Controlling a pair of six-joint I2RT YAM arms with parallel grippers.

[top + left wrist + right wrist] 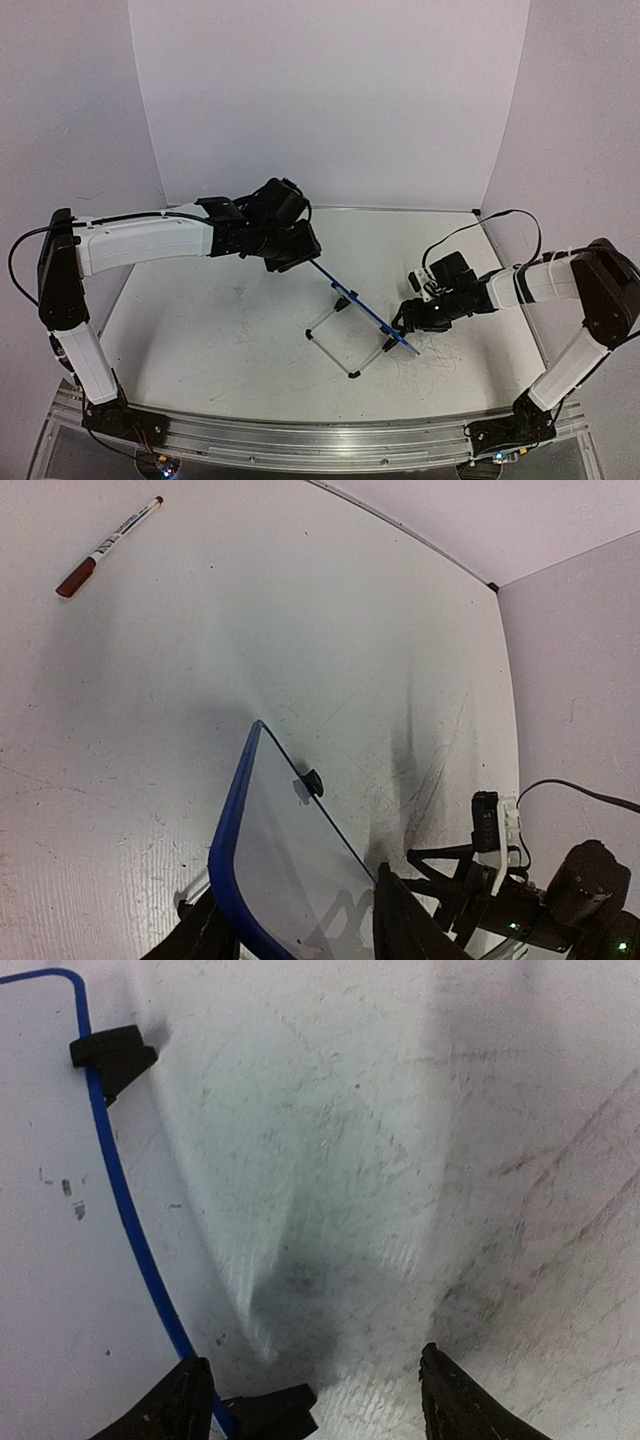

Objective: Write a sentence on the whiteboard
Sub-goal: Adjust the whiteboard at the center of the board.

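The whiteboard [360,308] stands tilted on the table, seen edge-on as a blue line. My left gripper [300,255] is at its upper far end. In the left wrist view the board's blue-framed corner [225,870] sits between my fingers, and the gripper [300,930] looks closed on it. My right gripper [405,325] is open and empty beside the board's lower near end. In the right wrist view the gripper [310,1400] hovers over bare table, with the board [40,1260] to its left and a black clip foot [270,1410] by the left finger. No sentence shows, only a few tiny marks [65,1185].
A marker with a red cap [105,548] lies on the table far from the board; it is hidden in the top view. The white wire stand [330,345] props the board. Grey scuffs [420,375] cover the table. White walls enclose three sides.
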